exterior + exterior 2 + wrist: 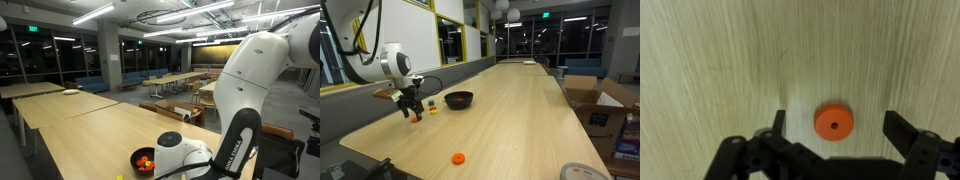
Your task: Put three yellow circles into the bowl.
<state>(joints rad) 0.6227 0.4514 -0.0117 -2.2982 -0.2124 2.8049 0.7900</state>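
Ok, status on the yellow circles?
Gripper open, over an orange disc, not yellow. Bowl close by, a yellow circle lying beside it. Nothing blocking.

Some readable text

A green lit ceiling sign [548, 15] reading EXIT and dark print on a cardboard box [601, 110] show in an exterior view, the print too small to read.

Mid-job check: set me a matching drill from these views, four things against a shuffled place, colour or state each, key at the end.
Things:
1. gripper
2. black bowl
3. orange disc
4. cardboard box

Descriptions:
a. lies flat on the wood between the two fingers
b. open, holding nothing
c. brown, standing off the table
d. sits on the table, apart from the arm

Pairs: 1-b, 2-d, 3-a, 4-c
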